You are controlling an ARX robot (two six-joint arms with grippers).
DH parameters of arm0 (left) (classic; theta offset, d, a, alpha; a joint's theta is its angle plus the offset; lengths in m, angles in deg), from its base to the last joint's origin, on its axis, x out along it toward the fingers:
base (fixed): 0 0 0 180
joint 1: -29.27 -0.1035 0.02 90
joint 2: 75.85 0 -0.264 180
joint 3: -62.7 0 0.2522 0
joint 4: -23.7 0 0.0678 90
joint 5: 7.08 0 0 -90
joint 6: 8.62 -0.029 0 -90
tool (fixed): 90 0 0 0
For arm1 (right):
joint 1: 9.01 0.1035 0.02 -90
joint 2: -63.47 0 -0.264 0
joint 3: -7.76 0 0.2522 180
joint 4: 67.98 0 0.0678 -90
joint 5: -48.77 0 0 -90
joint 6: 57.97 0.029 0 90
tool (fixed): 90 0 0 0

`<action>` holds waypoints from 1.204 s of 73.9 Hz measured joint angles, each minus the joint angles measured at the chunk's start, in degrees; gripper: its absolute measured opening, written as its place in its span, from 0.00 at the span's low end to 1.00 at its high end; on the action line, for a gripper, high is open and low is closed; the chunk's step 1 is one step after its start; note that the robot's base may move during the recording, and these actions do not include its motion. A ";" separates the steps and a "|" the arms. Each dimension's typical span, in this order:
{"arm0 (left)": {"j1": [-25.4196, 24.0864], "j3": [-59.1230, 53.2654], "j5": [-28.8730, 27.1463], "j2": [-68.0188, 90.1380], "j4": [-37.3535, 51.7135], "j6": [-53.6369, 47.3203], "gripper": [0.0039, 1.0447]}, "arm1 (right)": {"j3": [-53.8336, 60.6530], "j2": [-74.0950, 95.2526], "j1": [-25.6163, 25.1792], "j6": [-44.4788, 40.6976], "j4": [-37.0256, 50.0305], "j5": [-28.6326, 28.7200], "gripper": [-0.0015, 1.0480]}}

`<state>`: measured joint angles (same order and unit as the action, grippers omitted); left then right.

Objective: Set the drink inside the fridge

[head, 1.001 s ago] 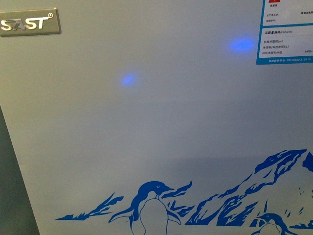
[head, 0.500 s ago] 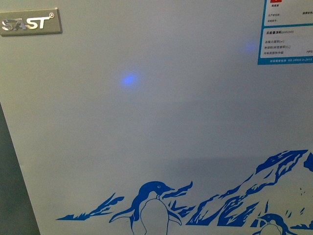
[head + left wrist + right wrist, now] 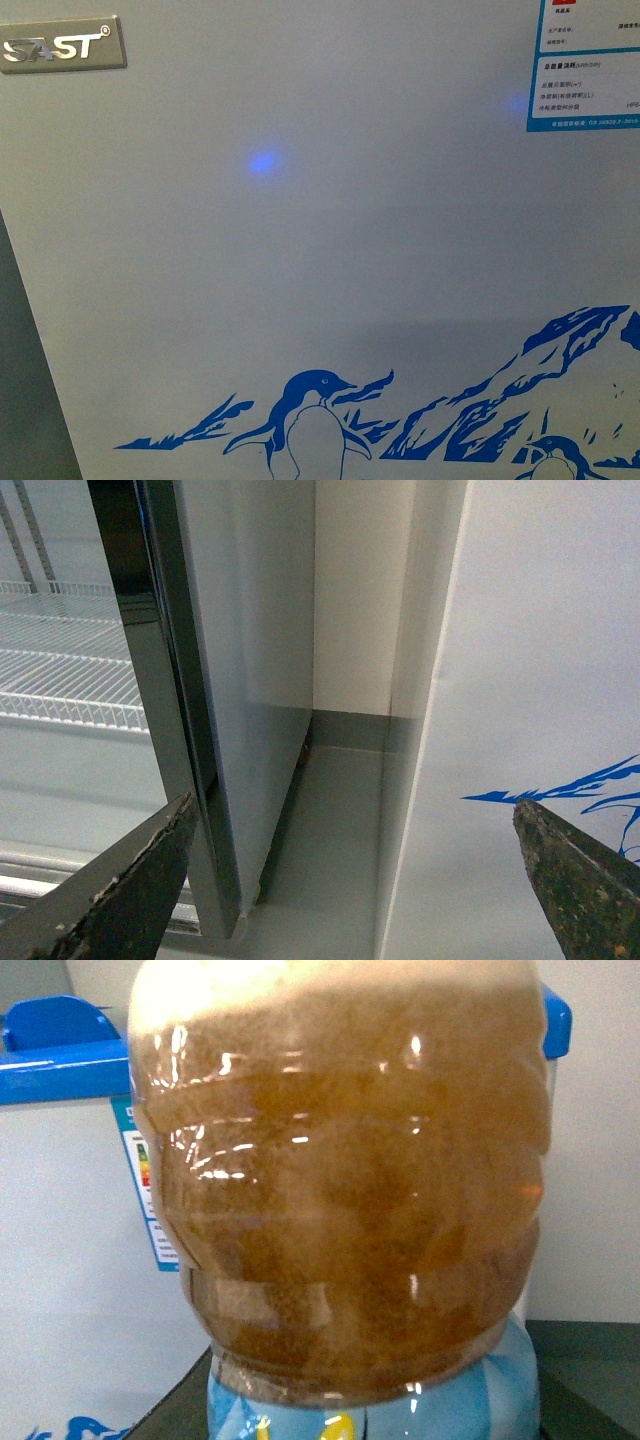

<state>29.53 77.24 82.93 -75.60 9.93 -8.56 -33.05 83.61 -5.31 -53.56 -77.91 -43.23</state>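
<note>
Front cam gives us just the fridge (image 3: 400, 250) wall: SAST badge (image 3: 62, 45) at 10 o'clock, penguin (image 3: 315, 420) at 6, sticker (image 3: 585, 65) at 2. Our left gripper (image 3: 355, 802) is spread wide, empty. The drink (image 3: 340, 1190) fills the right wrist view, the fridge's blue rim (image 3: 60, 1055) behind it. The right gripper is hidden, so we can't tell its grip.

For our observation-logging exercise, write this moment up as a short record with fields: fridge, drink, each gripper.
fridge: white front fills front view; SAST badge, penguin graphic
drink: amber liquid, fills right wrist view; blue rim behind
left gripper: open, nothing between fingers
right gripper: fingers not visible
</note>
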 joint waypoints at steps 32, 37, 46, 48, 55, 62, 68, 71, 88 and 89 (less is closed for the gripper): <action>0.00 0.00 -0.02 0.00 0.00 0.00 0.92 | 0.17 -0.07 0.85 -1.70 0.24 -0.15 0.40; 0.00 0.00 0.00 0.00 0.00 0.00 0.92 | 0.17 -0.07 0.85 -1.73 0.24 -0.13 0.40; 0.00 0.00 -0.04 0.00 0.00 0.00 0.92 | 0.35 -0.13 0.85 -1.75 0.24 -0.13 0.40; 0.00 0.00 -0.02 0.00 0.00 0.00 0.92 | 0.42 -0.13 0.85 -1.77 0.24 -0.15 0.40; 0.00 0.00 0.02 0.00 0.00 0.00 0.92 | 0.46 -0.13 0.85 -1.81 0.24 -0.13 0.40; 0.00 0.00 -0.02 0.00 0.00 0.00 0.92 | 0.46 -0.13 0.85 -1.92 0.24 -0.15 0.40; 0.00 0.00 0.00 0.00 0.00 0.00 0.92 | 0.46 -0.15 0.85 -1.95 0.24 -0.13 0.40; 0.00 0.00 0.00 0.00 0.00 0.00 0.92 | 0.46 -0.15 0.85 -1.97 0.24 -0.11 0.40; 0.00 0.00 -0.02 0.00 0.00 0.02 0.92 | 0.46 -0.17 0.85 -2.12 0.24 -0.13 0.40; 0.00 0.00 -0.04 0.00 0.00 0.00 0.92 | 0.46 -0.15 0.85 -2.12 0.24 -0.13 0.40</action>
<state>29.53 77.24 82.89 -75.60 9.93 -8.56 -32.59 83.46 -4.45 -55.68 -77.67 -43.36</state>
